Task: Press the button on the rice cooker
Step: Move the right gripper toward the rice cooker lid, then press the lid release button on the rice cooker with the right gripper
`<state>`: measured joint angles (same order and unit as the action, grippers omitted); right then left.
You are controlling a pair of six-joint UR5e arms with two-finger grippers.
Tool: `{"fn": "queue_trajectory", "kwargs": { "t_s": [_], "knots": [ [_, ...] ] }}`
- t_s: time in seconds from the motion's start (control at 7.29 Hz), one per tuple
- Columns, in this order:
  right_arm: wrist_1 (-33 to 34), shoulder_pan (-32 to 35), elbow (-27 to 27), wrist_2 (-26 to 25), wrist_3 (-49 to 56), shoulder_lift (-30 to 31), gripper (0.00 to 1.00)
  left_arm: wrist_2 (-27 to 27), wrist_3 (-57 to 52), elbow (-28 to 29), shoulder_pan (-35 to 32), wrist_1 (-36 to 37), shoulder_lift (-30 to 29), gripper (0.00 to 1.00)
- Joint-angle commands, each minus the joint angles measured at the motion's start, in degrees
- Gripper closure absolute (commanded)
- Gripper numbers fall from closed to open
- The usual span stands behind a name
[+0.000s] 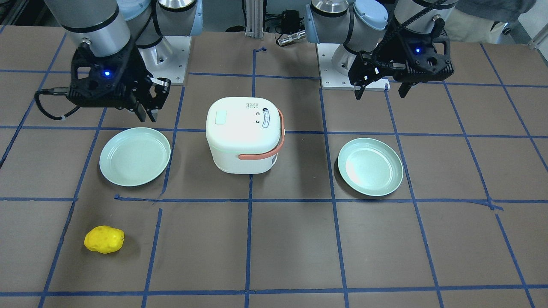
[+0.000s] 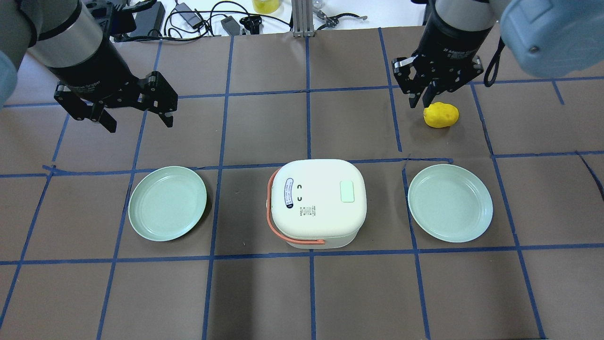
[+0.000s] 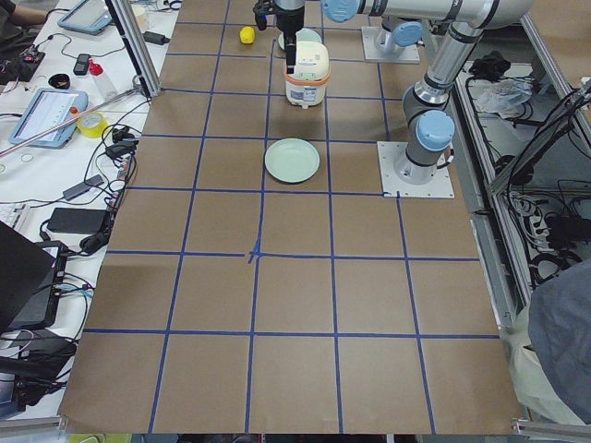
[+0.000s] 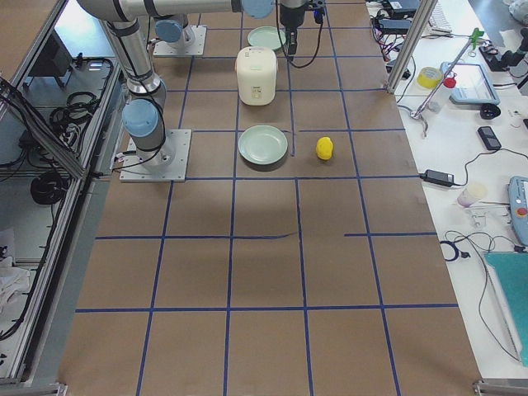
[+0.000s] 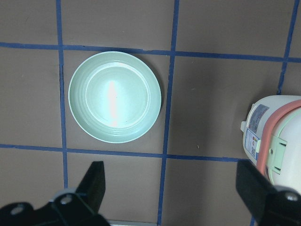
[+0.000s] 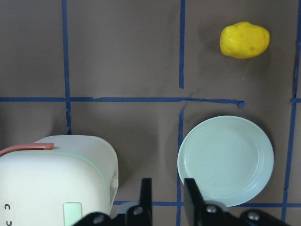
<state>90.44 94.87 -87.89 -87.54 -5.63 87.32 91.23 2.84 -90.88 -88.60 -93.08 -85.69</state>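
Nearest lay the yellow potato (image 1: 104, 239); the rice cooker (image 2: 317, 203) sat untouched. Left claw (image 2: 137, 107) spread, right claw (image 2: 423, 97) nearly clenched, both hovering; approaching the button (image 2: 347, 191) seemed next.

white rice cooker (image 2: 318, 203), salmon handle (image 2: 271, 208), perhaps mint button (image 2: 347, 191)
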Motion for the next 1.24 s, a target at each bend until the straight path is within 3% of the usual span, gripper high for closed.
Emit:
{"fn": "queue_trajectory", "kwargs": {
  "t_s": [0.0, 0.41, 0.82, 1.1],
  "knots": [
    [-0.09, 4.51, -3.67, 0.44, -5.53, -0.13, 1.00, 0.00, 0.06, 0.00, 0.00, 0.00, 0.00, 0.00],
    [1.48, 8.72, -9.21, 0.71, -10.00, 0.05, 1.00, 0.00, -0.02, 0.00, 0.00, 0.00, 0.00, 0.00],
    [10.25, 11.99, -16.15, 0.71, -16.59, 0.49, 1.00, 0.00, -0.02, 0.00, 0.00, 0.00, 0.00, 0.00],
    [12.65, 13.93, -17.05, 0.71, -18.61, -0.12, 1.00, 0.00, -0.02, 0.00, 0.00, 0.00, 0.00, 0.00]
  ]
}}
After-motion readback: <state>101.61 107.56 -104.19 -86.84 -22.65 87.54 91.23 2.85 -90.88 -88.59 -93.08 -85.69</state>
